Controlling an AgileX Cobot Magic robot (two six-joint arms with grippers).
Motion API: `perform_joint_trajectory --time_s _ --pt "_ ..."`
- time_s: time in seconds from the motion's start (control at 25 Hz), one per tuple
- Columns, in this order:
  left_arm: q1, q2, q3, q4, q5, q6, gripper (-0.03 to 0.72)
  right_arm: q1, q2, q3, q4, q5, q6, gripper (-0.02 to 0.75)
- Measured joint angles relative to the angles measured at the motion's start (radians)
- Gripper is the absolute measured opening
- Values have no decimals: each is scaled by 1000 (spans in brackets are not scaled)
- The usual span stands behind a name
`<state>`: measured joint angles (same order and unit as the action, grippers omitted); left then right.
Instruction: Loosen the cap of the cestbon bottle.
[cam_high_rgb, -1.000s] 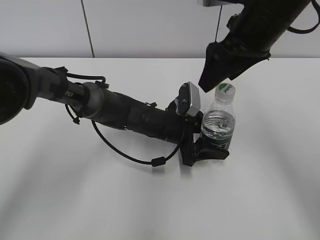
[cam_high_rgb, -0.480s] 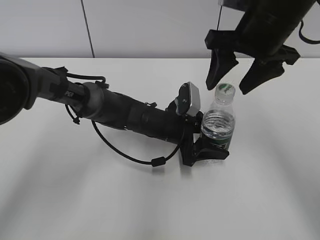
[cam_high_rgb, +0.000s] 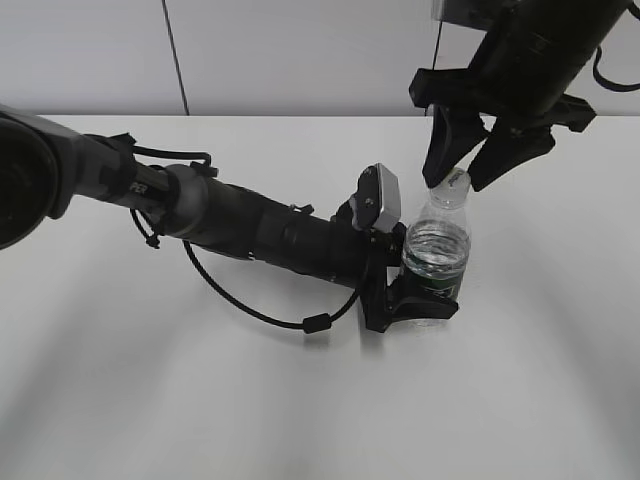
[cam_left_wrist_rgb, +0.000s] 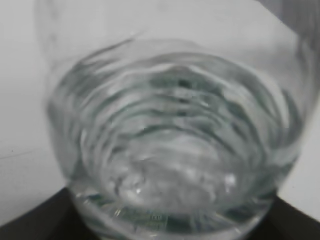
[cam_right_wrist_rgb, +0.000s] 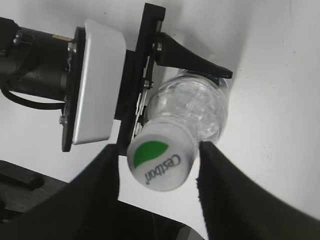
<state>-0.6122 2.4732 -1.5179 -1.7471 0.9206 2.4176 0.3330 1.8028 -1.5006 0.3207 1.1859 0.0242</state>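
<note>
1. The left arm lies low across the white table (cam_high_rgb: 150, 400), and its left claw (cam_high_rgb: 415, 300) is clamped around the lower body of the bottle (cam_high_rgb: 437, 250), which stands upright on the table.
2. The right arm reaches down from the upper right. The right claw (cam_high_rgb: 466, 165) is spread apart, one finger on each side of the cap (cam_right_wrist_rgb: 160, 162) (contact cannot be told).
3. The left wrist view shows only the bottle's clear ribbed wall.
</note>
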Motion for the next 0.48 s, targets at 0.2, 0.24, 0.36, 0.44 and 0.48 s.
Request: perform_joint_trajectory --time_s 0.2,0.24,0.36,0.44,0.48 --pt "0 0 0 0 1 0 503 0 -1 0 -2 -1 -24 246" --pt "0 0 0 0 1 0 503 0 -1 0 -2 -1 -24 238" --pt "0 0 0 0 1 0 503 0 -3 0 -4 0 -60 229" --pt "0 0 0 1 1 1 503 0 -3 -1 -10 5 -86 228" --pt "0 0 0 1 1 1 503 0 -3 -1 -14 7 -95 228"
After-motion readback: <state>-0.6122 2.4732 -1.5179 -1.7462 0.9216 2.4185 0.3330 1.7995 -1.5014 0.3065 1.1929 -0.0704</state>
